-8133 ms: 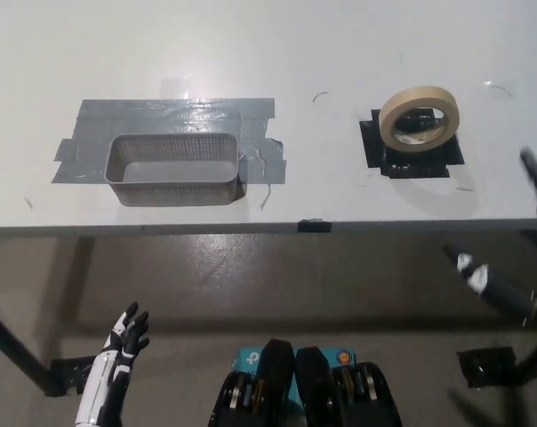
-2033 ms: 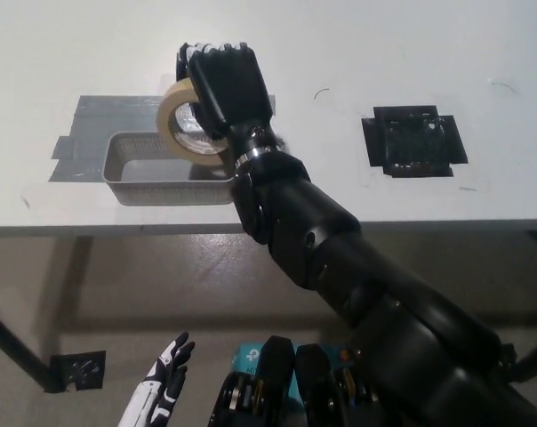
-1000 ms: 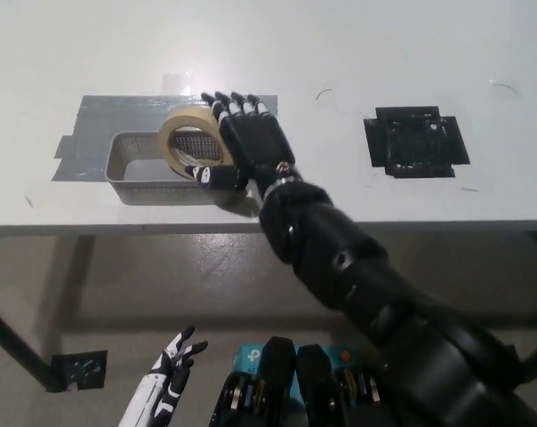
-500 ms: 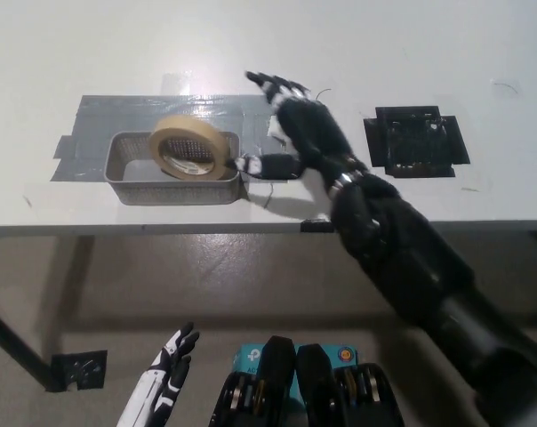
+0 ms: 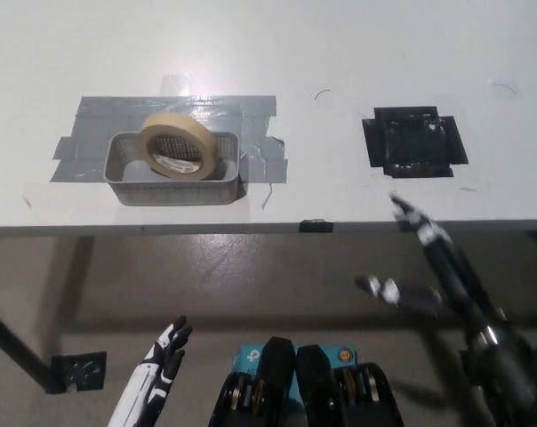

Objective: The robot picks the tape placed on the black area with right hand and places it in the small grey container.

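Right hand (image 5: 428,267), black, hangs below the front edge of the worktop (image 5: 340,53) at the lower right of the head view, its fingers spread apart and holding nothing. One finger points up toward the worktop's edge and another sticks out sideways toward the robot's left; the black forearm runs down from them to the bottom right corner.

Up and just beyond that hand, on the white surface, lies the black area (image 5: 414,142), a patch of black tape with ragged edges and nothing resting on it. Far off to the hand's left and further back sits the small grey container (image 5: 126,182), a mesh basket set on a patch of grey tape (image 5: 91,120) stuck to the worktop. The tape (image 5: 174,145), a beige roll, is inside this container, leaning tilted with its upper rim rising above the basket's wall and its open centre showing the mesh behind. It sits toward the side of the basket nearer the right hand, well apart from the hand itself.

Left hand (image 5: 157,378), white with dark fingertips, rests low at the bottom left, below the worktop and well apart from everything on it, its fingers loosely apart and empty.
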### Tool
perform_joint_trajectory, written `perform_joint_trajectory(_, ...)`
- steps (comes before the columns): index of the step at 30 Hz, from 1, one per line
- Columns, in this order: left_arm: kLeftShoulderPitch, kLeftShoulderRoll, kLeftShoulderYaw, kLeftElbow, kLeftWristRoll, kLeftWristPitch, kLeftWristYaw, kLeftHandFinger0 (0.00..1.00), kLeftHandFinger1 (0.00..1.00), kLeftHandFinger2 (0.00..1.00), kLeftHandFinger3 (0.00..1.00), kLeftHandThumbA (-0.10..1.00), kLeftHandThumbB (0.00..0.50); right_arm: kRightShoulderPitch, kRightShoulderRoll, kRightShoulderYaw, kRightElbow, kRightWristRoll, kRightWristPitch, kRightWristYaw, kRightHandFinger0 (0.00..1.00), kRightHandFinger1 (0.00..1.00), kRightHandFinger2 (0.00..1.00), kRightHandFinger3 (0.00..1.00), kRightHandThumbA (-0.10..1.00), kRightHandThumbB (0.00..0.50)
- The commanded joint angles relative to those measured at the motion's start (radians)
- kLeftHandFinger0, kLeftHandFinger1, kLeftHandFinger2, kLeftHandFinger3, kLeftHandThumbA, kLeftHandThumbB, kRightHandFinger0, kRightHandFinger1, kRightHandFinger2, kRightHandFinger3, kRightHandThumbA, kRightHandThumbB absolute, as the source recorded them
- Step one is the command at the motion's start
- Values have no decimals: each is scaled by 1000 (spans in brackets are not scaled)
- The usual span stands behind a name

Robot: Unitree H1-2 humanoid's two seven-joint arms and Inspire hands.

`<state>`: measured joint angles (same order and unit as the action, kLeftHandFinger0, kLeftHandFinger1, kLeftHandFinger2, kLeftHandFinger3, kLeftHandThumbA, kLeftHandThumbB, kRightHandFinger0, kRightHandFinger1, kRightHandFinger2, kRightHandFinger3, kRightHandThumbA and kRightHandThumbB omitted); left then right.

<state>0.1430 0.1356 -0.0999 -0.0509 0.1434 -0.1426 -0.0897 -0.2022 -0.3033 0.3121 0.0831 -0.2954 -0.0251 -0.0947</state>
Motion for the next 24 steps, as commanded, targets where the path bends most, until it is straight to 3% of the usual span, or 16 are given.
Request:
perform_joint_trajectory(1,-16,-1,48,-1,-121,-12,-15,1000,1000,1000,1000,1000,189,280,-48,-120,-493,464,-162,74,1000,1000,1000,1000,1000,386)
perform_joint_trajectory(2,-17,-3,51,3,-121,-9,-13,1000,1000,1000,1000,1000,188,295,-18,-118,-430,469,-188,80,1000,1000,1000,1000,1000,322)
perform_joint_trajectory(3,-15,-2,52,3,-118,-9,-12,1000,1000,1000,1000,1000,191,304,-1,-118,-396,467,-200,82,1000,1000,1000,1000,1000,310)
perform_joint_trajectory(9,18,-2,50,12,-118,-24,-11,1000,1000,1000,1000,1000,177,336,134,-165,-116,523,-249,110,1000,1000,1000,1000,1000,293)
perform_joint_trajectory(11,29,5,56,13,-124,-29,-12,1000,1000,1000,1000,1000,173,344,159,-170,-72,511,-222,123,1000,1000,1000,1000,1000,318)
perform_joint_trajectory(15,27,-6,62,38,-144,-48,-9,1000,1000,1000,1000,1000,188,347,169,-179,-37,521,-212,176,1000,1000,1000,1000,1000,312)
perform_joint_trajectory(19,40,-5,69,32,-140,-43,-7,1000,1000,1000,1000,1000,182,340,182,-189,-23,542,-193,221,1000,1000,1000,1000,1000,342)
perform_joint_trajectory(24,27,-7,78,47,-150,-36,-12,1000,1000,1000,1000,1000,185,333,191,-202,-3,535,-207,250,1000,1000,1000,1000,1000,329)
